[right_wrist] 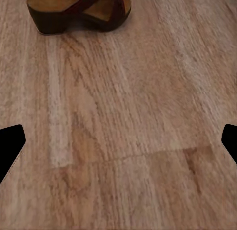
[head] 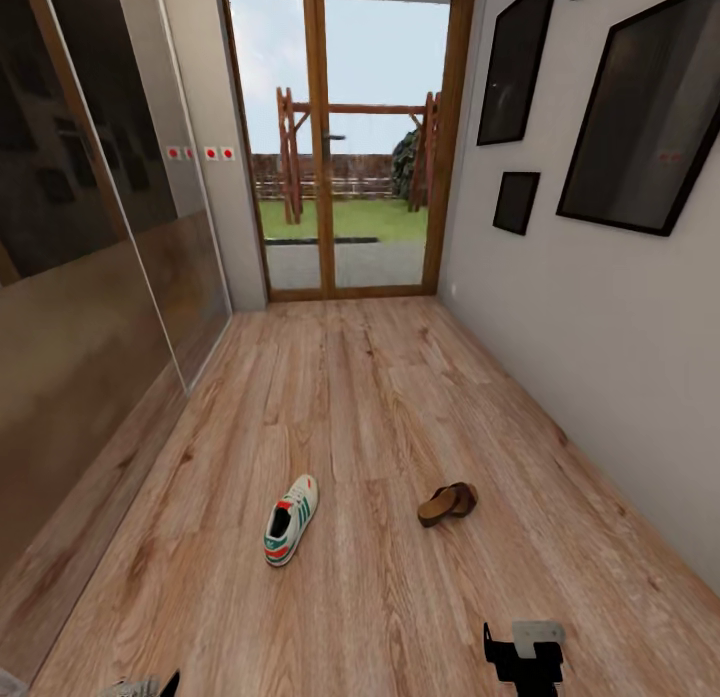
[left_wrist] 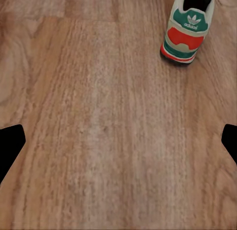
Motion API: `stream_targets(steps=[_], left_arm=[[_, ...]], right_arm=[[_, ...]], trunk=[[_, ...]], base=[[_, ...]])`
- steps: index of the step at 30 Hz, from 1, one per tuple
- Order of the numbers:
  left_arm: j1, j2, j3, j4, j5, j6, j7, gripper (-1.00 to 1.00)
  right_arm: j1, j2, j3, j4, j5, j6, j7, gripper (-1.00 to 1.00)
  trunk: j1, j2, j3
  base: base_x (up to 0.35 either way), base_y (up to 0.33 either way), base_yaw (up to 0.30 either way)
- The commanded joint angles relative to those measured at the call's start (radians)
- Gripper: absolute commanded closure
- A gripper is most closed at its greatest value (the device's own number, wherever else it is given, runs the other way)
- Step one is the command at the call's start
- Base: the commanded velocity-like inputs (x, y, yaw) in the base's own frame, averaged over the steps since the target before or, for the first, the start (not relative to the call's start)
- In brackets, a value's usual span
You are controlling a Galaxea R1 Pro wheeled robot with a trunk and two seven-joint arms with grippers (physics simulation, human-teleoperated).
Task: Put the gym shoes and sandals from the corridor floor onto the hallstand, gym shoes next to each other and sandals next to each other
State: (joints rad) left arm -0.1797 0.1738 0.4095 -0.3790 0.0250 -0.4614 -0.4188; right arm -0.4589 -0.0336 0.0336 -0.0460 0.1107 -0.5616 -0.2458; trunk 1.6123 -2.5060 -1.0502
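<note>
From the head camera, a narrow corridor runs to a glazed wooden door (head: pixel 340 137) opening on a garden, with mirrored wardrobe panels (head: pixel 90 257) along one side and four dark picture frames (head: pixel 645 117) on the pale wall opposite. On the light brown wood-plank floor (head: pixel 400 397) lie one white lace-up gym shoe (head: pixel 291 519) with green stripes, red-orange patches and a teal sole, and, well apart from it, one dark reddish-brown leather sandal (head: pixel 447 503) with a tan footbed. The right gripper (head: pixel 524 657) shows at the frame's lower edge as a black shape whose spread cannot be judged from here, and what may be part of the left arm (head: pixel 140 687) pokes in at the bottom corner. The left wrist camera looks along wide-spread, empty fingers (left_wrist: pixel 11 143) at bare planks, the gym shoe's heel (left_wrist: pixel 188 29) well ahead. The right wrist camera likewise shows fingertips (right_wrist: pixel 10 146) spread far apart and holding nothing, the sandal (right_wrist: pixel 79 12) lying some way beyond. The count stands at one shoe and one sandal here, against two of each required. The likely hazards are reaching from too far and nudging the footwear away, or closing on the sandal's thin strap and losing it in transit.
</note>
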Motion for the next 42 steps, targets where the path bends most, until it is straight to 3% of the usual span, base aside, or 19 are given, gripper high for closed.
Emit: stream_targets(steps=[1, 7, 8, 11, 12, 18, 23, 42], left_arm=[[-0.008, -0.002, 0.007, -0.003, 0.002, 0.004, -0.007, -1.00], [-0.054, 0.002, 0.008, -0.001, 0.003, 0.018, 0.028, -1.00], [-0.119, 0.003, 0.006, 0.006, 0.001, 0.030, 0.078, -1.00], [-0.166, 0.002, 0.005, 0.008, -0.011, 0.054, 0.115, -1.00], [-0.203, 0.000, 0.006, 0.009, -0.034, 0.093, 0.142, -1.00], [-0.248, -0.003, 0.009, 0.009, -0.095, 0.154, 0.170, -1.00], [-0.251, -0.003, 0.010, 0.010, -0.118, 0.164, 0.176, -1.00], [-0.248, -0.004, 0.009, 0.011, -0.122, 0.166, 0.174, -1.00]], right_arm=[[-0.001, 0.000, 0.002, -0.062, 0.010, 0.005, -0.010, -1.00], [-0.001, 0.000, 0.002, -0.226, 0.010, 0.048, -0.008, -1.00], [-0.001, 0.000, 0.002, -0.340, 0.009, 0.135, -0.007, -1.00], [-0.001, 0.001, 0.002, -0.425, 0.007, 0.218, -0.006, -1.00], [0.000, 0.002, 0.002, -0.506, 0.006, 0.296, -0.006, -1.00], [0.000, 0.016, 0.002, -0.652, -0.015, 0.412, -0.006, -1.00], [0.000, 0.025, 0.004, -0.692, -0.047, 0.445, -0.005, -1.00], [0.000, 0.019, 0.005, -0.633, -0.055, 0.450, -0.003, -1.00]], trunk=[[0.000, 0.000, -0.001], [0.000, 0.000, -0.001], [0.000, 0.000, -0.001], [0.000, 0.000, -0.001], [0.000, 0.000, -0.001], [0.000, 0.000, -0.001], [0.000, 0.000, -0.001], [0.000, 0.000, -0.001]], base=[[0.014, -0.002, 0.000], [0.007, -0.001, 0.000], [0.002, 0.000, 0.000], [0.000, 0.000, 0.000], [0.000, 0.000, 0.000], [0.000, 0.000, 0.000], [0.000, 0.000, 0.000], [0.021, 0.003, 0.000]])
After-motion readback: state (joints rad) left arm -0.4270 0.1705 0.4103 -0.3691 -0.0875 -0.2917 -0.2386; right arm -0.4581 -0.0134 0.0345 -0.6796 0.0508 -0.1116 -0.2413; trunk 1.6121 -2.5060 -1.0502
